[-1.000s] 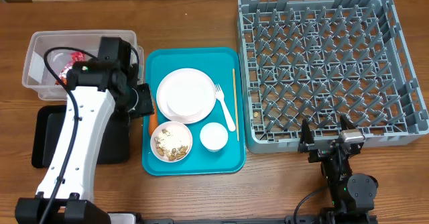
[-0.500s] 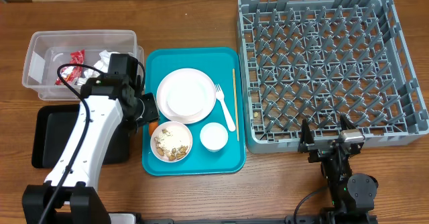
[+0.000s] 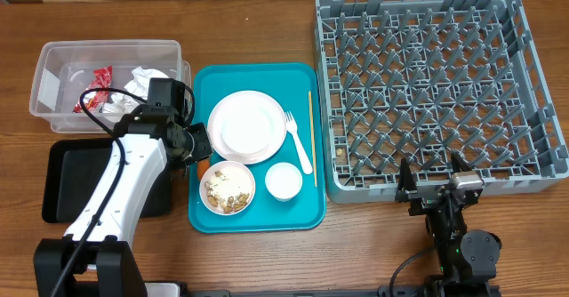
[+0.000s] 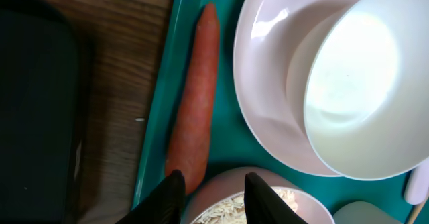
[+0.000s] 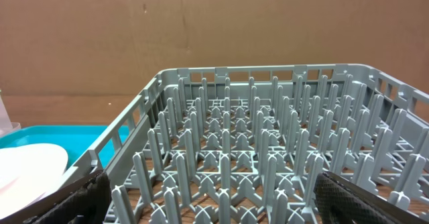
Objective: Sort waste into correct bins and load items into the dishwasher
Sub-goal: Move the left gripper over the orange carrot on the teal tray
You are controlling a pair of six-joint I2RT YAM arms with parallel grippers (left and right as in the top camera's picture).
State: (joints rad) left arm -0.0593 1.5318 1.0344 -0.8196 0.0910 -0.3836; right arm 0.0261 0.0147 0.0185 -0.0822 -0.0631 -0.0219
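- Wooden table [image 3: 267, 261], seen from above, with three zones: bins at the left, a teal serving tray [image 3: 258, 219] in the middle, and the grey dish rack [image 3: 373, 190] at the right.
- Left gripper [image 4: 214, 194]: it hangs low over the tray's left edge. Its fingers are narrowly spread, hovering above the thick end of the carrot [image 4: 194, 110] without clamping it. The carrot lies along the tray wall, just beside the plate, so the approach is probably from above to avoid the dishes.
- Right gripper [image 3: 432, 180]: its jaws are spread wide and hold nothing. It is parked at the rack's front wall, apparently waiting for the dish-loading step.
- Bins, two: a clear tub [image 3: 53, 57] and a black tray [image 3: 67, 181], set side by side within the left arm's reach.
- Waste in the tub: one red wrapper [image 3: 96, 79] and crumpled white napkins [image 3: 142, 77], whose number cannot be told.
- Waste on the teal tray: the one carrot, and rice and nut scraps [image 3: 224, 192] in a bowl.
- Dishes, all on the teal tray: one plate [image 3: 222, 110], two bowls, one cup [image 3: 284, 180], one fork [image 3: 299, 142] and one wooden stick [image 3: 312, 137].
- Bowls: the empty bowl [image 3: 253, 130] sits on the plate, and the scrap bowl [image 3: 242, 169] sits near the carrot's end.
- Rack: one, with no dishes in it, so loading has not begun.
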